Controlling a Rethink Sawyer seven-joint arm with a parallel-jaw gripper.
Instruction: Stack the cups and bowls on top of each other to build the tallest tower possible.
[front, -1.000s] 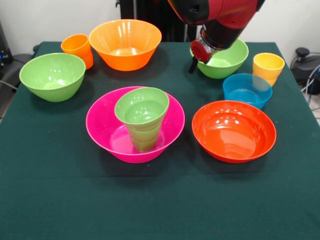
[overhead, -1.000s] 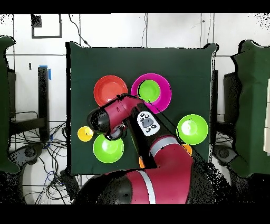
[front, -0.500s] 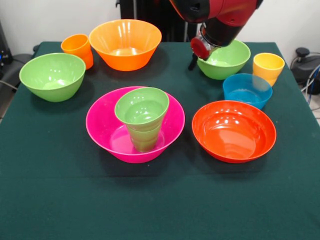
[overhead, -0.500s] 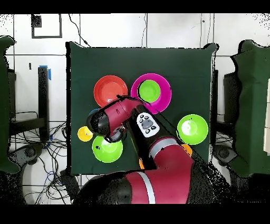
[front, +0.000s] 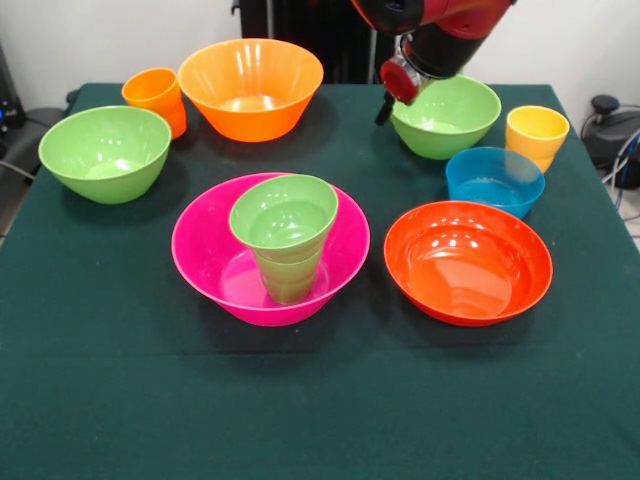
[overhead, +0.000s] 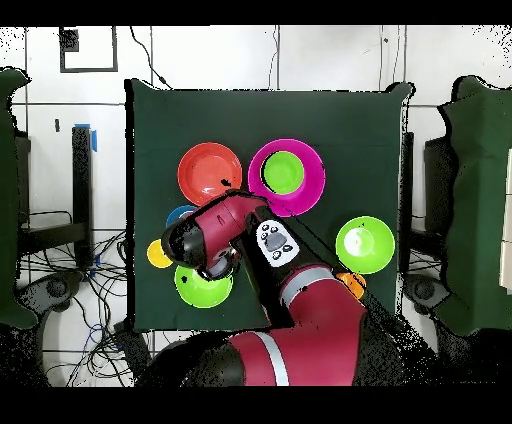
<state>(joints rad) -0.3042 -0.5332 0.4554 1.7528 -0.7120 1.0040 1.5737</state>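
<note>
Seven bowls (front: 467, 261), three cups (front: 536, 135) on the table (front: 120, 400).

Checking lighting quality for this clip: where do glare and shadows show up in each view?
Front view: bright glare on the red-orange bowl and pink bowl, soft shadows beneath the bowls. Overhead view: even light, the arm hides the near bowls.
</note>
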